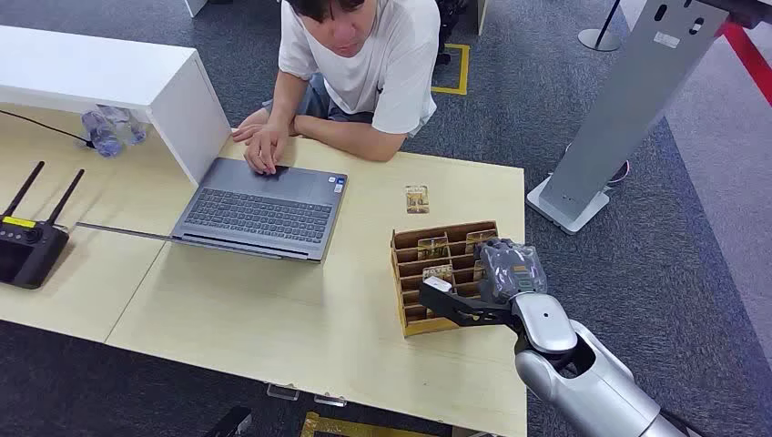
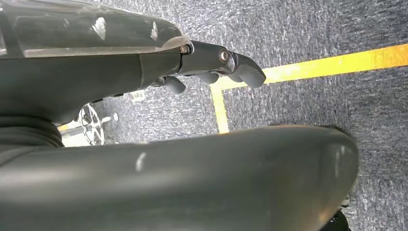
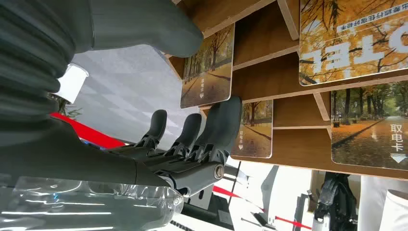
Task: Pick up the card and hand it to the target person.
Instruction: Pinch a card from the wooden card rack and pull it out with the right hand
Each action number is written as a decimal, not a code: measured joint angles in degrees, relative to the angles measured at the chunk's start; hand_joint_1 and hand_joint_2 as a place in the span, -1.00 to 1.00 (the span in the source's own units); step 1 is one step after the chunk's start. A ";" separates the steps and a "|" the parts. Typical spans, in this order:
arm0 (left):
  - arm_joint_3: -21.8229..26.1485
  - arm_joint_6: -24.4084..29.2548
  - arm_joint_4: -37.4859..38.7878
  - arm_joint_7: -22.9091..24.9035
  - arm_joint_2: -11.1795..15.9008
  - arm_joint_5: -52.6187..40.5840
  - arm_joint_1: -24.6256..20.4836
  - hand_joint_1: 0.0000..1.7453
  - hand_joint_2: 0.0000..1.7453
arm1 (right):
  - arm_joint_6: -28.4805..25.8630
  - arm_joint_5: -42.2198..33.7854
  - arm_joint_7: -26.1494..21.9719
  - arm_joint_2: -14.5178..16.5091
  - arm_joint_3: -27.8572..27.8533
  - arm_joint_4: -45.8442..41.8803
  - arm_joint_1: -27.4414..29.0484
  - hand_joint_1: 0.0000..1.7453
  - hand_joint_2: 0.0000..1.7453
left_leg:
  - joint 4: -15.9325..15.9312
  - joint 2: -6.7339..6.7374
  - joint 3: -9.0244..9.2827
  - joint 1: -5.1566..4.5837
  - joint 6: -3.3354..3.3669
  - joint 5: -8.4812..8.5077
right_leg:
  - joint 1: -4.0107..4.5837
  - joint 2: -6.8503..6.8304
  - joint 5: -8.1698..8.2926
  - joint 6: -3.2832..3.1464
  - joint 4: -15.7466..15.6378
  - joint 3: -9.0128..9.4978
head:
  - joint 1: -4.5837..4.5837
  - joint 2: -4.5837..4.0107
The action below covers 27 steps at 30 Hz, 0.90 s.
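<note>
Four cards (image 3: 365,38) in the rack (image 1: 407,282), one card (image 1: 417,198) on the table (image 1: 273,309).

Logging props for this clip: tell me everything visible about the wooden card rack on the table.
The rack is a small brown box, apparently wood, split by thin partitions into rows of slots. It sits tilted back near the table's right edge, in front of the right hand. Several slots hold cards printed with autumn trees and white lettering, standing up out of them. In the right wrist view, the thumb and fingers sit either side of one card at the rack's edge; a firm pinch is not plain. One more card lies loose behind the rack.
</note>
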 joint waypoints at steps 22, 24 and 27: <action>0.00 0.24 0.00 -0.08 0.00 0.00 0.01 -1.00 -1.00 | -0.07 -0.13 0.42 -0.37 -0.06 0.21 -0.01 0.54 1.00 | 0.00 0.00 0.02 0.00 0.00 0.00 | 0.00 0.01 0.00 0.00 0.00 0.00 | 0.00 0.00; 0.00 0.24 0.00 -0.12 0.00 0.00 0.01 -1.00 -1.00 | -0.07 -0.13 0.43 -0.42 -0.07 0.20 -0.03 0.55 1.00 | 0.00 0.00 0.02 0.00 0.00 0.00 | 0.00 0.01 0.00 0.00 0.00 0.01 | 0.00 0.00; 0.00 0.25 0.00 -0.16 0.00 0.02 0.01 -1.00 -1.00 | -0.07 -0.15 0.44 -0.49 -0.09 0.21 -0.07 0.59 1.00 | 0.00 0.00 0.02 0.00 0.00 0.00 | 0.00 0.01 0.00 0.00 0.00 0.01 | 0.00 0.00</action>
